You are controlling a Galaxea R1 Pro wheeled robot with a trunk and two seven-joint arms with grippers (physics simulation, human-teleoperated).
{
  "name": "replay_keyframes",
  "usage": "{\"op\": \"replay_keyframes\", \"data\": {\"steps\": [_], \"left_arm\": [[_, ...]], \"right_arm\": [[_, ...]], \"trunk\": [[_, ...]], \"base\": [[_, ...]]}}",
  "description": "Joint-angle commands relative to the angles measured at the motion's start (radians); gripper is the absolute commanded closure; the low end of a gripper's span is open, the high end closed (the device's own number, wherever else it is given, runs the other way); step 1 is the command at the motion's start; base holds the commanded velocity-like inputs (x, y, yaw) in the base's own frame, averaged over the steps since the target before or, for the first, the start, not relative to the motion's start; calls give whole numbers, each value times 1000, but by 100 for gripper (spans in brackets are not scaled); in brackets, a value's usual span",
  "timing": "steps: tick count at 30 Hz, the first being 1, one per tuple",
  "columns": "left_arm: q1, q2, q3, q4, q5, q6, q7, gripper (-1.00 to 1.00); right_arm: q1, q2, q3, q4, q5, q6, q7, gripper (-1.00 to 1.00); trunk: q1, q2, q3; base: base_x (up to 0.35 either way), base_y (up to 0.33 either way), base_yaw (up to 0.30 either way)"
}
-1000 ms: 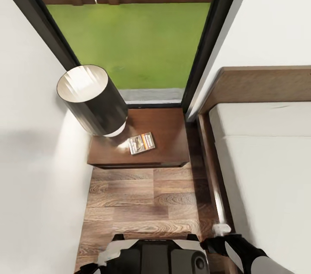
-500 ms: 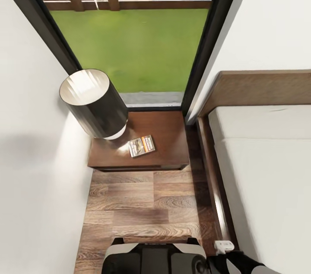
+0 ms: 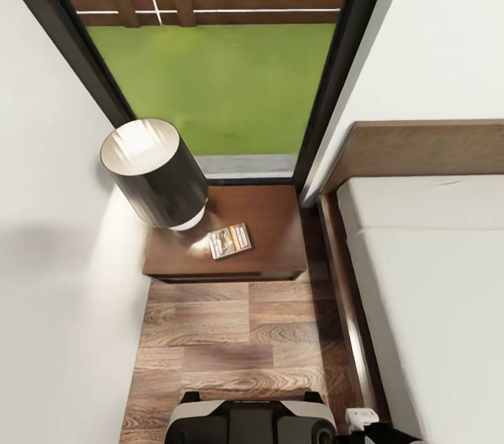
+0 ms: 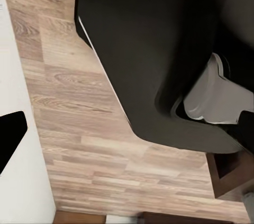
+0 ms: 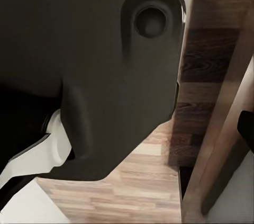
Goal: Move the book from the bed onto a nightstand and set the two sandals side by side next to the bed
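The book (image 3: 230,241) lies flat on the reddish-brown nightstand (image 3: 275,216), near its front edge, beside a lamp. The bed (image 3: 434,276) with its pale mattress and dark wooden frame runs along the right. The sandals are out of view. A white and dark piece of my right arm (image 3: 364,419) pokes in at the bottom edge, beside the bed frame. In the left wrist view two dark fingertips show, one before the white wall and one against my base. The right wrist view has a dark tip (image 5: 246,128) at its edge, near the bed's wooden rail (image 5: 222,113). Neither view lets me judge the jaws.
A black cylindrical lamp (image 3: 155,174) stands on the nightstand's left part. Behind it is the tall dark-framed window (image 3: 210,80). A white wall (image 3: 49,234) closes the left side, leaving a narrow strip of wood floor (image 3: 231,332) between wall and bed. My dark base (image 3: 252,424) is at the bottom.
The whole head picture has slid downward, so the camera moved. My right arm has drawn back toward the bottom edge. The book and lamp have stayed put on the nightstand.
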Motion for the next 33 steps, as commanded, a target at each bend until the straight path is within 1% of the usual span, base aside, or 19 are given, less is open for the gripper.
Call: {"op": "replay_keyframes", "data": {"steps": [1, 4, 5, 6, 9, 15, 20, 23, 25, 26, 29, 30, 33], "left_arm": [[4, 0, -9, 1, 8, 3, 1, -100], [9, 0, -9, 4, 6, 1, 1, -100], [10, 0, -9, 4, 7, 0, 1, -100], [12, 1, -9, 5, 8, 0, 2, -100], [12, 1, -9, 5, 8, 0, 2, -100], [13, 1, -11, 5, 5, 2, 2, -100], [13, 1, -12, 5, 8, 2, 5, -100], [13, 1, -12, 5, 8, 2, 9, -100], [13, 1, -12, 5, 9, 2, 10, -100], [17, 1, -12, 15, 11, 11, 11, -100], [24, 1, -12, 16, 12, 12, 11, -100], [33, 1, -12, 17, 12, 14, 12, -100], [40, 1, -12, 17, 12, 14, 12, -100]], "right_arm": [[5, 0, 8, 4, -10, 1, 4, -100], [15, 2, 9, 8, -9, 0, 4, -100], [20, 5, 10, 8, -9, -1, 4, -100], [33, 15, 9, 7, -7, -6, 4, -100], [43, 22, 9, 6, -7, -23, 4, -100], [54, 25, 8, 9, -12, -82, 0, -100], [55, 25, 7, 11, -13, -86, -1, -100], [67, 26, 8, 12, -10, -87, -1, -100], [86, 32, 9, 11, -9, -95, -1, -100], [164, 35, 7, 12, -11, -133, -1, -100], [204, 33, 5, 12, -11, -142, -2, -100], [255, 33, 6, 11, -11, -148, -1, -100], [287, 33, 6, 8, -10, -151, -2, -100]], "trunk": [[1, -1, 1], [1, -1, 6], [1, -1, 7], [1, -1, 9], [1, -1, 14], [1, -1, 24], [1, -1, 32], [1, -1, 36], [1, -1, 38], [1, -1, 38], [1, -1, 38], [1, -1, 38], [1, -1, 38]], "base": [[0, 0, 0], [0, 0, 0], [0, 0, 0], [0, 0, 0], [0, 0, 0], [0, 0, 0], [0, 0, 0], [0, 0, 0], [0, 0, 0], [0, 0, 0], [0, 0, 0], [0, 0, 0], [0, 0, 0]]}}
